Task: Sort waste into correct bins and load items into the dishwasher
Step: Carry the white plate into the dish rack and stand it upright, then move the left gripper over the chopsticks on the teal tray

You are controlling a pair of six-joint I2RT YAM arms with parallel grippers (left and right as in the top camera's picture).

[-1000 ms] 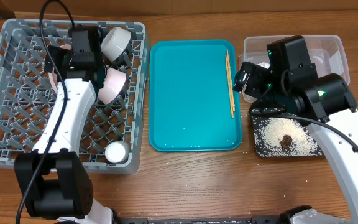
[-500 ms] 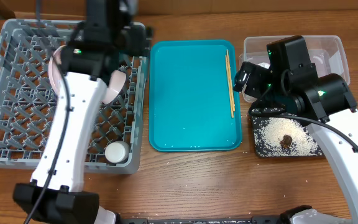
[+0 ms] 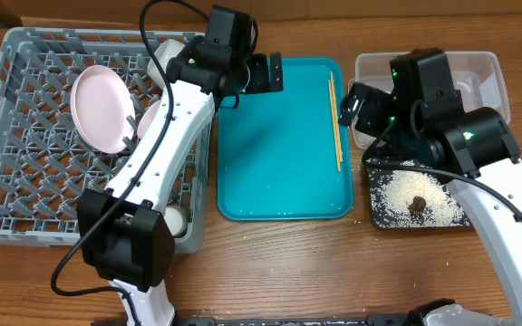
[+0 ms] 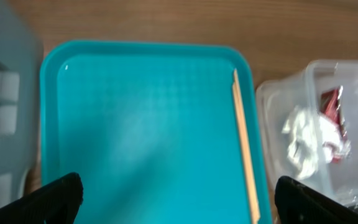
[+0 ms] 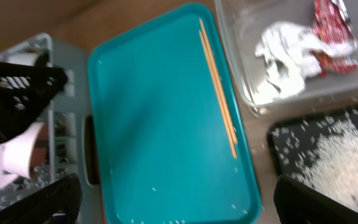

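Observation:
The wooden chopsticks (image 3: 335,122) lie along the right side of the teal tray (image 3: 279,172), also shown in the left wrist view (image 4: 244,149) and the right wrist view (image 5: 217,87). My left gripper (image 3: 265,72) hovers open and empty over the tray's far left corner (image 4: 179,202). Open and empty too, my right gripper (image 3: 356,107) hangs just right of the chopsticks (image 5: 179,205). A pale pink plate (image 3: 101,109), bowls (image 3: 157,118) and a cup (image 3: 172,220) sit in the grey dishwasher rack (image 3: 25,208). The clear tub (image 3: 488,68) holds crumpled paper (image 5: 284,56) and a red wrapper (image 5: 334,28).
A black tray (image 3: 381,217) in front of the tub carries white rice grains (image 3: 438,190) and a brown lump (image 3: 418,204). A few stray grains dot the teal tray's near end (image 5: 166,186). The rack's wall (image 4: 5,93) stands close on the tray's left.
My left arm has swung right from above the rack to the teal tray's far left corner, uncovering the plate standing in the rack. The right arm has stayed put.

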